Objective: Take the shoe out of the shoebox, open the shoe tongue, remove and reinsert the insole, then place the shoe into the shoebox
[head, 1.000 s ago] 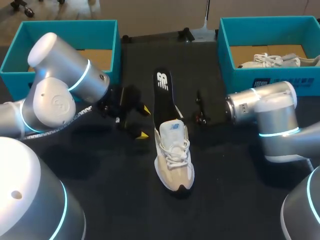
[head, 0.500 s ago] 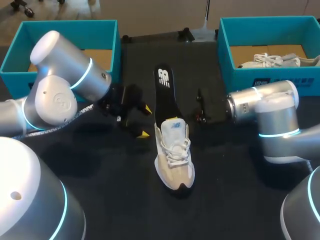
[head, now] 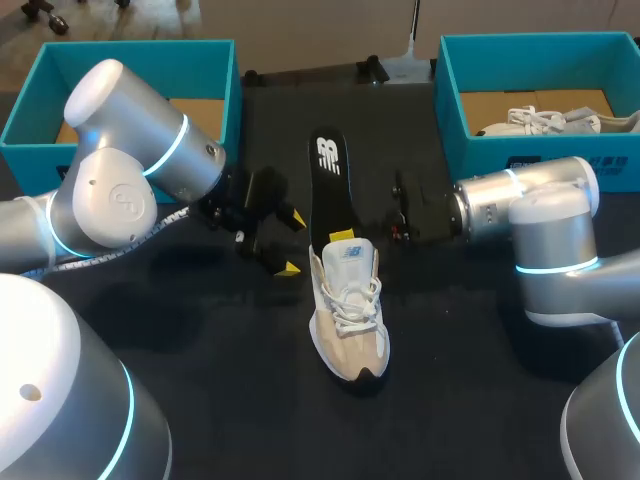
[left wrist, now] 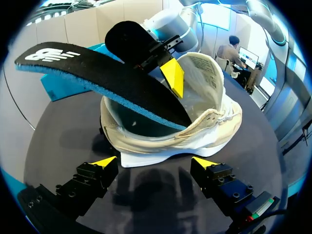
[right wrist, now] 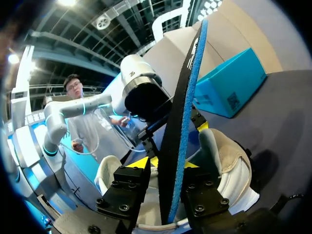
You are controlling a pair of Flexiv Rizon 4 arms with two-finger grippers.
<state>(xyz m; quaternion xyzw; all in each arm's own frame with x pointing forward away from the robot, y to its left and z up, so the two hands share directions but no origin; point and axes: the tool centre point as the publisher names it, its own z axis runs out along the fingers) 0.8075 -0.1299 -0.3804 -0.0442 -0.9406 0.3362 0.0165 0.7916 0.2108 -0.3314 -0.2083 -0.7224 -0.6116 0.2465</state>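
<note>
two arms are meeting at a beige-and-white shoe (head: 348,320) that is sitting on its sole in the middle of the black table (head: 470,400), its dark toe pointing toward the robot. the black insole (head: 325,185) is poking out of the shoe's opening, its front end down inside and its heel end slanting up and away, with blue foam showing along its edge.

the right gripper (head: 342,238), coming in from the right, is holding its fingers parted around that insole just above the shoe's collar. from its own wrist, the insole (right wrist: 181,122) is standing edge-on between the two fingers with one beside each face, and the shoe (right wrist: 226,168) is sitting just beneath.

the left gripper (head: 290,245) is hanging near the shoe's left side, fingers spread wide and touching nothing. from its wrist, the shoe's flank (left wrist: 195,131) is lying just ahead of the parted yellow tips.

two teal boxes are standing at the far corners. the left shoebox (head: 30,110) is showing a brown cardboard floor, and the right shoebox (head: 450,120) is holding a second pale shoe (head: 545,120).
</note>
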